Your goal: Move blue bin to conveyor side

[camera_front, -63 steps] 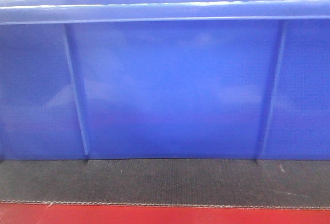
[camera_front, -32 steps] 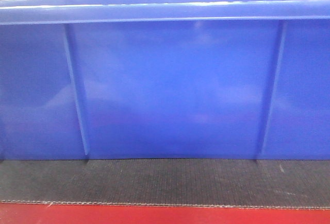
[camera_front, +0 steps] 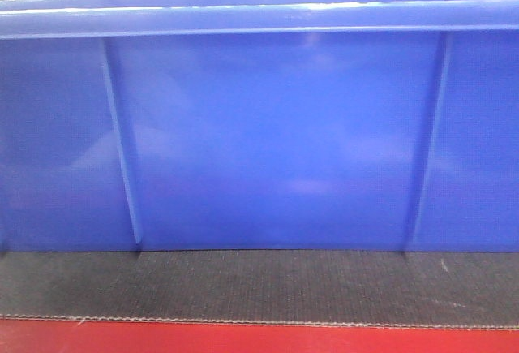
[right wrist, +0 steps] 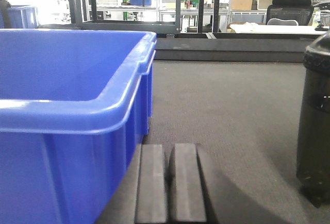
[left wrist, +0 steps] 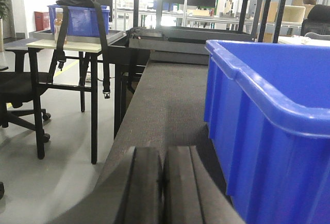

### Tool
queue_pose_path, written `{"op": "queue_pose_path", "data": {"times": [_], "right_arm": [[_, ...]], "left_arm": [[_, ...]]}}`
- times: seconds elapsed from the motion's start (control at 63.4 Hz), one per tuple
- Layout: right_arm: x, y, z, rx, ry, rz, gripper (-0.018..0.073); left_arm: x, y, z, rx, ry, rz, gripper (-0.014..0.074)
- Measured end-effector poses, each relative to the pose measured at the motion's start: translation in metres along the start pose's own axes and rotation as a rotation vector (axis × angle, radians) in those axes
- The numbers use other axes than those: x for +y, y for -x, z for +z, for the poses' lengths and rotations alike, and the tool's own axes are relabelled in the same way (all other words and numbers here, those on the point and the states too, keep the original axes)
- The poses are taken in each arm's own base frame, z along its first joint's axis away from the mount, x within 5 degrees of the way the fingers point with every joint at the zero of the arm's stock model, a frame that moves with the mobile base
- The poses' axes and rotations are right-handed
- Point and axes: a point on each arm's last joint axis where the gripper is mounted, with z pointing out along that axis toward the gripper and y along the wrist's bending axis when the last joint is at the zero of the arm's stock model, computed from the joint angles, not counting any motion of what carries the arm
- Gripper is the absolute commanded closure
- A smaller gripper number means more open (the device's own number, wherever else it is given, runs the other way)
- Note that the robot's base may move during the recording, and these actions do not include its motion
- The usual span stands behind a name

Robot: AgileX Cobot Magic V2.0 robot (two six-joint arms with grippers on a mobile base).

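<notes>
Both claws, left [left wrist: 162, 183] and right [right wrist: 170, 188], sit closed (holding nothing) beside the blue bin [camera_front: 268, 134] on the belt [camera_front: 268, 284].

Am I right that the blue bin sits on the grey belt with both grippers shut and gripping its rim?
Not quite. The blue bin does sit on the grey belt, and the left gripper and right gripper are shut, but neither grips the rim: the wrist views show each closed on nothing, low beside the bin's walls.
</notes>
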Motion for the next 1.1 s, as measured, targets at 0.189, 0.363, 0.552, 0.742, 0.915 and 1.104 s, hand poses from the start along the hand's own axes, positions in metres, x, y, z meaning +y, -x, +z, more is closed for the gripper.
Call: {"op": "queue_pose_path", "data": {"times": [0.189, 0.363, 0.552, 0.742, 0.915, 1.104], "right_arm": [[0.0, 0.0002, 0.0, -0.002, 0.0, 0.0, 0.0648], [0.0, 0.0002, 0.0, -0.002, 0.0, 0.0, 0.0648], [0.0, 0.0002, 0.0, -0.002, 0.0, 0.0, 0.0648], [0.0, 0.0002, 0.0, -0.002, 0.0, 0.0, 0.0648], [0.0, 0.0002, 0.0, -0.002, 0.0, 0.0, 0.0648], [0.0, 0.0002, 0.0, -0.002, 0.0, 0.0, 0.0648]], "left_arm": [[0.0, -0.0005, 0.0, 0.003, 0.0, -0.001, 0.0585], [0.0, -0.0005, 0.0, 0.003, 0.0, -0.002, 0.0585], [0.0, -0.0005, 0.0, 0.003, 0.0, -0.002, 0.0585], [0.0, -0.0005, 0.0, 0.003, 0.0, 0.0, 0.0585], [0.0, -0.0005, 0.0, 0.003, 0.0, 0.0, 0.0585], [0.0, -0.0005, 0.0, 0.003, 0.0, 0.0, 0.0585]]}}
